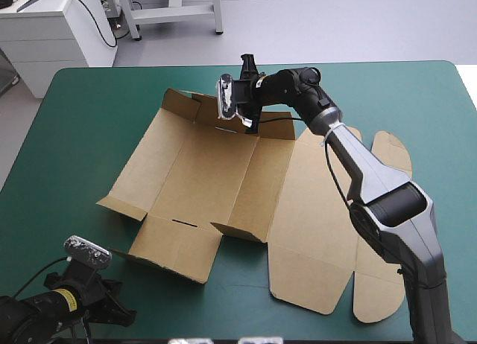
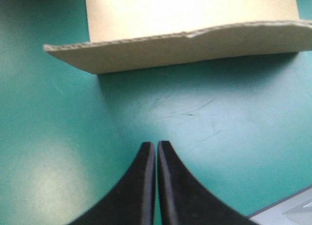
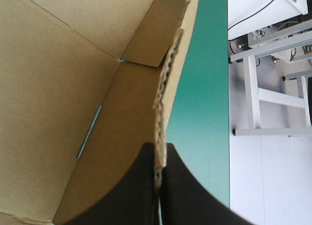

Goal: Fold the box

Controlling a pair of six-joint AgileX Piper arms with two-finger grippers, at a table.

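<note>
At twelve o'clock on the brown cardboard box, right pincer pinches its raised wall; left pincer, pressed together, sits at seven o'clock.

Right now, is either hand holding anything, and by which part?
The right hand grips the box by the edge of its raised far wall; the left hand holds nothing.

box: matt brown corrugated board | cover: smooth teal-green, faintly scuffed | left claw: smooth black

Grey right arm with black joints, black yellow-banded left arm, black fin-shaped fingers.
</note>
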